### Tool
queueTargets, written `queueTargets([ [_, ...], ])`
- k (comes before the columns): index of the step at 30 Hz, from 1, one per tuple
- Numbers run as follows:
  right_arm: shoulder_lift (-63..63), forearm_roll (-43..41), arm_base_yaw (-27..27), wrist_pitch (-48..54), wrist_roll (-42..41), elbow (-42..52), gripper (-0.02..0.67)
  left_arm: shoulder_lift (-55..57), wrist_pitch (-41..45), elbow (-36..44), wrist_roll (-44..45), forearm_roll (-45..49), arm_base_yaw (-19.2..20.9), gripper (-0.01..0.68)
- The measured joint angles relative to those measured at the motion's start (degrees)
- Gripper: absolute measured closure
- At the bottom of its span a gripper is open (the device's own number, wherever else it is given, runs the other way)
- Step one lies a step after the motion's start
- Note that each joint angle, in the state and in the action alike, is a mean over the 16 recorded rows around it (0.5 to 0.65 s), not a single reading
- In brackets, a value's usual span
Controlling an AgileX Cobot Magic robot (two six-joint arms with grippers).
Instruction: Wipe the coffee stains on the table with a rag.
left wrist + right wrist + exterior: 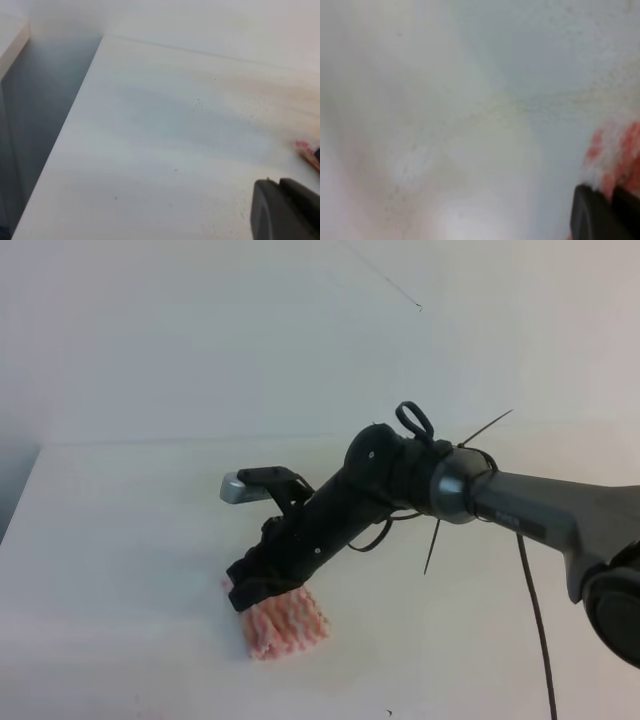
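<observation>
The pink-and-white striped rag (290,625) lies crumpled on the white table (120,540), left of centre. My right gripper (247,592) reaches across from the right and presses down on the rag's upper left edge, shut on the cloth. In the right wrist view its dark fingertips (600,215) sit at the bottom right against the blurred rag (615,155). A faint pale yellowish streak of the coffee stains (520,107) crosses the table there, and a faint tan smear (272,85) shows in the left wrist view. Only a dark corner of my left gripper (283,209) is visible.
The table's left edge (65,125) drops off to a grey gap beside a white wall (250,330). The right arm's grey forearm (560,515) and a dangling black cable (535,620) hang over the table's right side.
</observation>
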Motion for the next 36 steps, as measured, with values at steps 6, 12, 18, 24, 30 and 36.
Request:
queueTargets([
  [6,0.0,-1.1,0.0,0.4,0.4,-0.4,0.649,0.0,0.0,0.0,0.0,0.0,0.0,0.672],
  [12,-0.2,-7.1,-0.3,0.5,5.1,-0.8,0.648,0.0,0.0,0.0,0.0,0.0,0.0,0.672],
  [18,-0.8,-13.7,-1.7,1.0,9.9,-0.9,0.648,0.0,0.0,0.0,0.0,0.0,0.0,0.672],
  [24,-2.9,-17.7,-3.8,1.9,11.7,-0.6,0.648,0.0,0.0,0.0,0.0,0.0,0.0,0.672],
  [30,-7.0,-19.9,-7.2,2.8,11.5,1.5,0.649,0.0,0.0,0.0,0.0,0.0,0.0,0.672],
  [36,-13.7,-21.3,-12.7,2.5,11.0,7.3,0.649,0.0,0.0,0.0,0.0,0.0,0.0,0.672],
])
